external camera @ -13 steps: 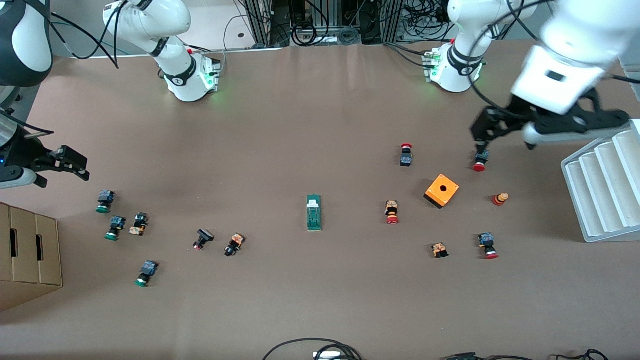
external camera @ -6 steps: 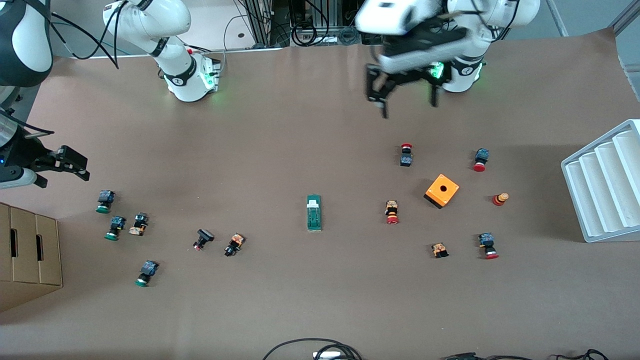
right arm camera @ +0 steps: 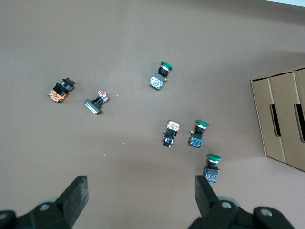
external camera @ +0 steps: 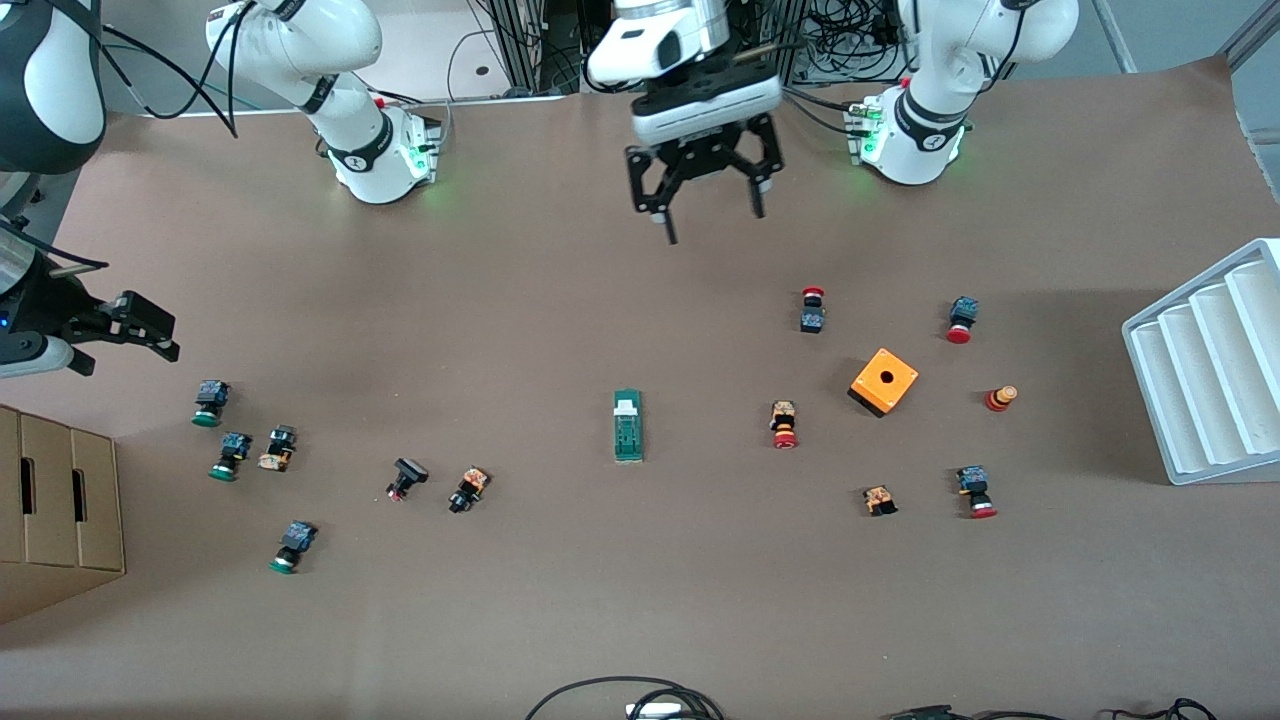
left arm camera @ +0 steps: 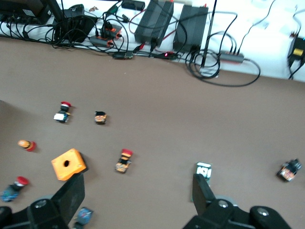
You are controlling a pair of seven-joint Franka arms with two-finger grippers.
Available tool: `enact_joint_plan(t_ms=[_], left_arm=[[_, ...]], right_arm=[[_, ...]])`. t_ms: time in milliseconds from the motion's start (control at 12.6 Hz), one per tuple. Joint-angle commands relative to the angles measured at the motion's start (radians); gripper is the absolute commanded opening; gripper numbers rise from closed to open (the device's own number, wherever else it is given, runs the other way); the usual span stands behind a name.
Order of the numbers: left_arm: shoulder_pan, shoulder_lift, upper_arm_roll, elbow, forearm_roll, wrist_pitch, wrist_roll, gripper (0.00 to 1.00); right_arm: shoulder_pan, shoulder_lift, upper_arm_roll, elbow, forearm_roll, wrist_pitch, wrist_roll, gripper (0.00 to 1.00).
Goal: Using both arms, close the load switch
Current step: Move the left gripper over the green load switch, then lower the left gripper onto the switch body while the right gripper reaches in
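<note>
Left hand [external camera: 710, 208] swung mid-table, open, empty | right hand [right arm camera: 140, 200] open, empty | load switch [external camera: 627, 425] untouched

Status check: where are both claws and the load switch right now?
Left claw open, up over bare table near the bases. Right claw open, waiting at its table end. Load switch mid-table, untouched. Nothing blocking it.

We see the load switch [left arm camera: 203, 172] partly hidden by a left gripper [left arm camera: 136, 193] finger; the cardboard box [external camera: 55, 510] runs off frame.
</note>
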Motion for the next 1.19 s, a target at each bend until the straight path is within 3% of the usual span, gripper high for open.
enact_joint_plan(t_ms=[0,397,874,1112], left_arm=[[-0.099,0.047,0.013,-0.032,0.103,0.018,-0.22,1.0],[-0.195,0.168,0.013,-0.085,0.295,0.017,-0.405,1.0],[-0.23,0.389,0.014,-0.088,0.692,0.035,-0.578,1.0],[-0.23,0.472,0.014,-0.088,0.862,0.086,-0.762,1.0]], right_arm=[[0.004,0.005,-0.002,0.01,-0.022,0.008,-0.008,1.0],[0.004,0.006,-0.002,0.01,-0.022,0.01,-0.007,1.0],[0.004,0.006,-0.004,0.01,-0.02,0.01,-0.007,1.0],[0.004,0.006,-0.002,0.01,-0.019,0.01,-0.007,1.0]])
